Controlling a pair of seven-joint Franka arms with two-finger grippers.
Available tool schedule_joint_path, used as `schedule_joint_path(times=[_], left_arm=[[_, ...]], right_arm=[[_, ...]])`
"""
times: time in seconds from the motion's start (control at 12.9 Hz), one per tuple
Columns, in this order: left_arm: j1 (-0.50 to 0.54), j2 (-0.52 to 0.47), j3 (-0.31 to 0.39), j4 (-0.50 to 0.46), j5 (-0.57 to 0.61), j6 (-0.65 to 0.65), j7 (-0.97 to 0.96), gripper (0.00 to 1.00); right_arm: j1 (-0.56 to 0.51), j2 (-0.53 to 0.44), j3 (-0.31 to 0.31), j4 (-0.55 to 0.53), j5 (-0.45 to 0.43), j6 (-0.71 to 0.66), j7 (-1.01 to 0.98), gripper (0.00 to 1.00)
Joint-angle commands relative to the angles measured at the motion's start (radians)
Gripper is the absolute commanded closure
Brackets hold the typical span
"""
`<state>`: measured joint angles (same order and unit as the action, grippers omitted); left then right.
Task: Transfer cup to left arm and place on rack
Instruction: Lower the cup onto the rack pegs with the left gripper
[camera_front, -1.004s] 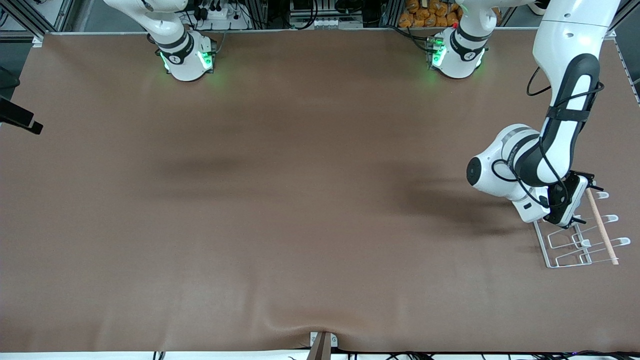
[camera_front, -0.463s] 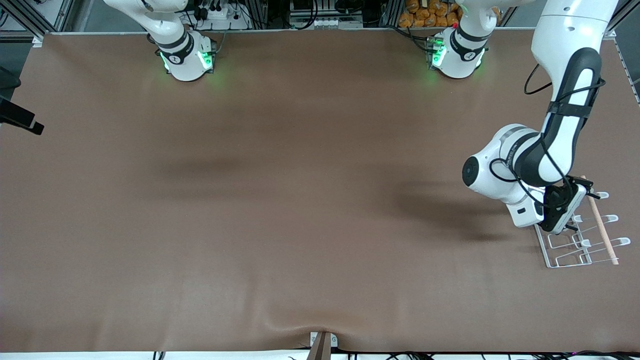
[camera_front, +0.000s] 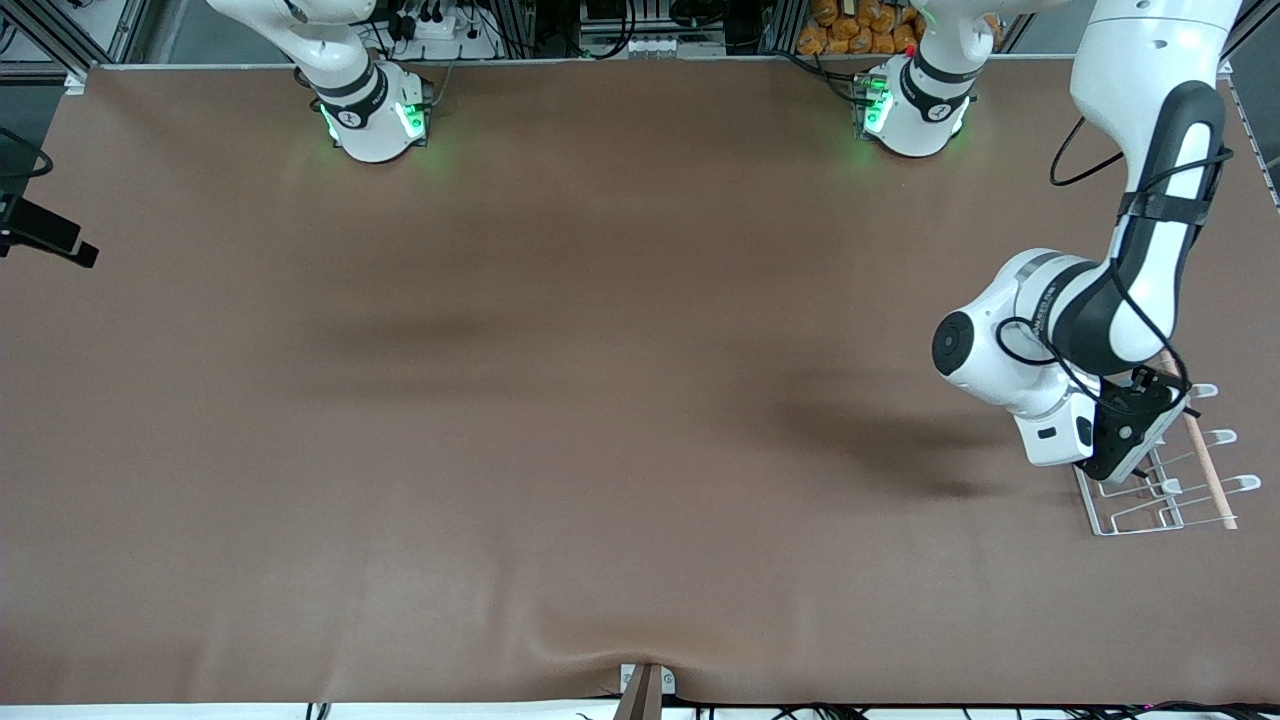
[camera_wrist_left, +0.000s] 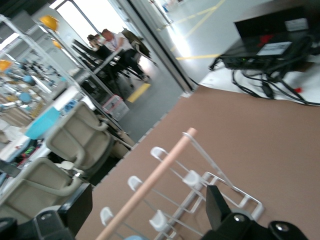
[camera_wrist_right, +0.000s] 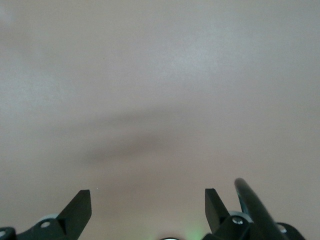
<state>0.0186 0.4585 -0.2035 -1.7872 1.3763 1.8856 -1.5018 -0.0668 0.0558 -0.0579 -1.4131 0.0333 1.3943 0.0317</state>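
Brown matting (camera_front: 560, 400) covers the whole table. At the left arm's end sits the rack (camera_front: 1165, 480), its wooden dowel (camera_front: 1205, 470) along one side. The left arm (camera_front: 1130, 240) blocks the rack's upper part; its left gripper (camera_wrist_left: 145, 212) hangs over the rack with fingers spread wide, and only the rack and its dowel show between them, so it grips nothing. The right gripper (camera_wrist_right: 147, 207) waits, open and empty, over bare matting. Since half a second ago the left wrist has shifted slightly toward the front camera.
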Motion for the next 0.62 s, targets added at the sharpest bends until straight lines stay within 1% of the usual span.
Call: schedule_joint_path(times=[0.0,0.15,0.31,0.54], left_arm=[[0.023,-0.02,0.001,0.046,-0.106,0.049,0.167,0.0],[0.023,-0.046,0.001,0.066,-0.224,0.079,0.259,0.0],[0.023,-0.084,0.001,0.078,-0.336,0.124,0.365,0.0],[0.015,-0.122,-0.004,0.111,-0.598,0.127,0.526,0.0]], right_arm=[[-0.001,-0.011,0.004,-0.01,-0.003,-0.008,-0.036,0.0],[-0.01,-0.011,0.0,-0.01,-0.004,-0.008,-0.122,0.0],[-0.011,-0.011,0.0,-0.01,0.002,-0.008,-0.116,0.0],[-0.007,-0.013,0.001,-0.009,0.0,-0.006,-0.115,0.0]])
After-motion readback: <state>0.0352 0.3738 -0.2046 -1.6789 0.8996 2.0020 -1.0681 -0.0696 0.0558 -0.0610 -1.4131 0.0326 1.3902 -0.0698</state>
